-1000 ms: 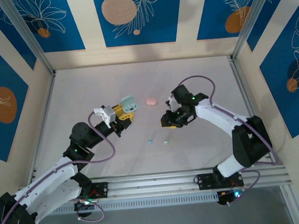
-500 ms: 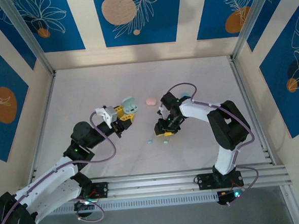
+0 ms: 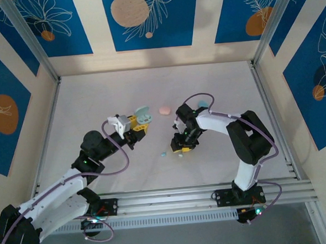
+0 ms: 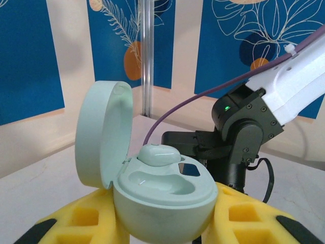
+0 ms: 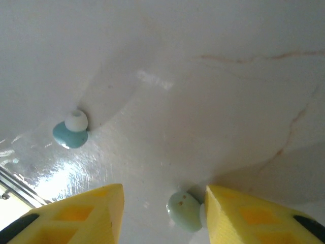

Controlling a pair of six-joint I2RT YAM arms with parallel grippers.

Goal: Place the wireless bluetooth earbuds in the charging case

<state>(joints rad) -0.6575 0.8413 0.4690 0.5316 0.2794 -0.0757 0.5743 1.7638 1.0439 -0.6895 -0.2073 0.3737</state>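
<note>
My left gripper (image 4: 162, 206) is shut on the open pale mint charging case (image 4: 162, 203), held up off the table (image 3: 95, 104). Its lid (image 4: 101, 134) stands open to the back. One mint earbud (image 4: 158, 154) sits in the far slot, and the near slot (image 4: 170, 184) is empty. In the top view the case (image 3: 142, 115) sits left of centre. My right gripper (image 5: 163, 192) is open, low over the table, with a loose mint earbud (image 5: 185, 211) between its yellow fingers (image 5: 244, 213), touching the right one. A light blue earbud (image 5: 71, 133) lies further left, outside the jaws.
A shut pink case (image 3: 164, 110) lies on the table between the arms, further back. A light blue case (image 3: 202, 103) peeks out behind the right arm. An aluminium frame (image 3: 47, 123) borders the table, with blue-panelled cream walls behind and to the sides.
My right arm has swung in toward the near left and dropped over the mint earbud on the table. The left arm with the case has barely shifted.
</note>
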